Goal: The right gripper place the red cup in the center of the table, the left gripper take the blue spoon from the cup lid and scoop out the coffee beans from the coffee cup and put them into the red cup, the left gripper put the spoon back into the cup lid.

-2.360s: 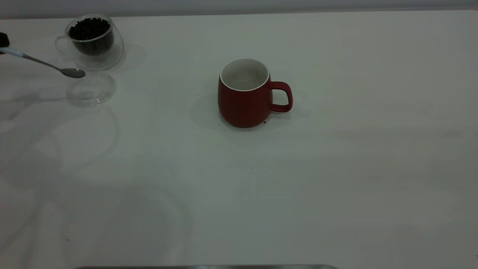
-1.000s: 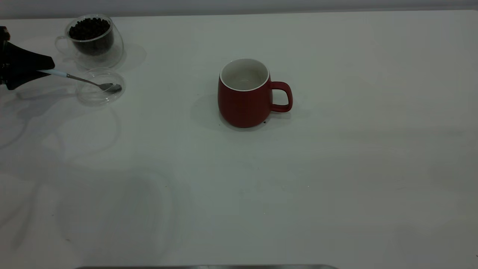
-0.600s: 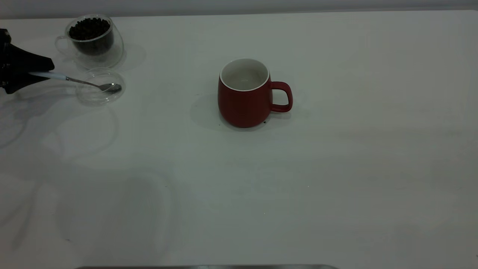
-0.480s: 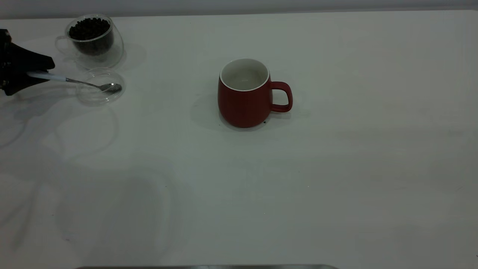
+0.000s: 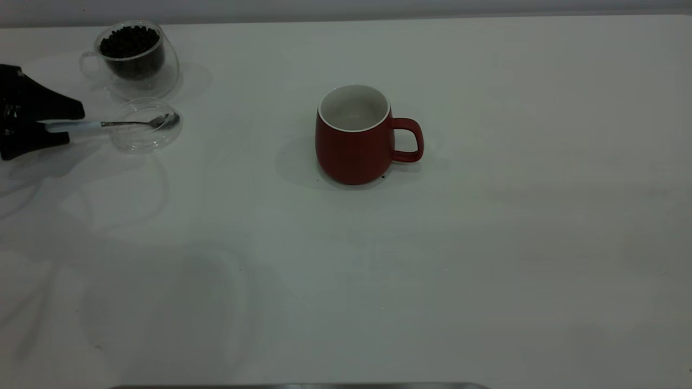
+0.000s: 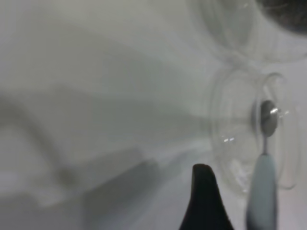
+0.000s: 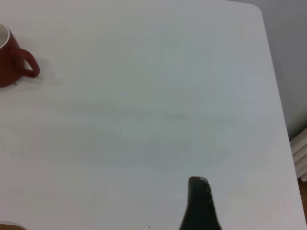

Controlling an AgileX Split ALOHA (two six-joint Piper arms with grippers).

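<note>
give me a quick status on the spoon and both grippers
Left gripper open around blue spoon handle. Spoon bowl resting in cup lid. Right gripper away from red cup. Nothing blocking.

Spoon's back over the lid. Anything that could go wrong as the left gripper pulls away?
The blue spoon has its bowl in the cup lid, its handle between the left gripper's spread fingers. Backing out crookedly could drag spoon and light lid, perhaps against the coffee cup just behind.
</note>
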